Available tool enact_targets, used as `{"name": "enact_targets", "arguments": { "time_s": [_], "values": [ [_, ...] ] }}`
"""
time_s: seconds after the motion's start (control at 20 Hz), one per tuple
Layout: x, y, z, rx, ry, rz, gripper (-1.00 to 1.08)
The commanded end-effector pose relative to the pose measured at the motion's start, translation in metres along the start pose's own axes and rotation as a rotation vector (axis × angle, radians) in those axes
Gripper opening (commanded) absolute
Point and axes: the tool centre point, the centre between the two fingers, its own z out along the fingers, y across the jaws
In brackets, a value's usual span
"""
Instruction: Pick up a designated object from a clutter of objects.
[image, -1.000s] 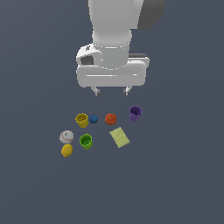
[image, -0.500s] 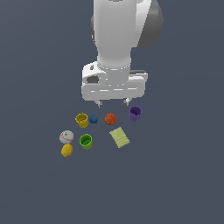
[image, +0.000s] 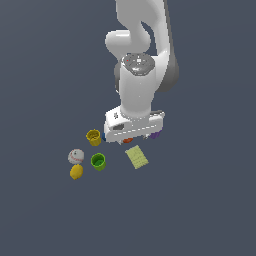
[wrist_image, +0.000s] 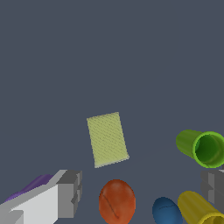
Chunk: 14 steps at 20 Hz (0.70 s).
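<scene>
My gripper (wrist_image: 140, 192) is spread: one finger (wrist_image: 68, 192) and the other finger (wrist_image: 214, 183) stand wide apart in the wrist view, nothing between the pads but floor and clutter. Both fingers are cut off by the frame edge.

Flat block (wrist_image: 107, 139): pale yellow-green, gridded face, lying flat on the dark floor (wrist_image: 109, 52), whole outline visible, touching nothing. In the exterior view the flat block (image: 136, 157) lies just beyond my hand, toward the exterior view's right of the green cup (image: 98, 161).

Orange ball (wrist_image: 117, 202): near the block, between my fingers, lower edge cut off. Blue ball (wrist_image: 165, 211): beside it, partly cropped. Yellow cup (wrist_image: 199, 209): just beside the blue ball, cropped; I cannot tell whether they touch. Green cup, open mouth showing, clear of the block. Purple cup (wrist_image: 33, 186): mostly hidden behind my finger.

Exterior view: my hand covers the orange, blue and purple pieces; only slivers show. Baseball (image: 76, 156) and lemon (image: 76, 172) sit close together, possibly touching, well apart from the block.
</scene>
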Motion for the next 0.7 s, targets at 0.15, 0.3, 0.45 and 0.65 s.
{"name": "enact_targets", "arguments": {
  "time_s": [0.15,0.3,0.45,0.65],
  "values": [
    [-0.002,-0.012,0.063,0.004,-0.007,-0.107,1.0],
    [-0.005,-0.018,0.088,0.008,-0.009,-0.152,1.0],
    [-0.008,-0.023,0.108,0.011,-0.01,-0.186,1.0],
    [-0.012,-0.028,0.125,0.014,-0.012,-0.217,1.0]
  ]
}}
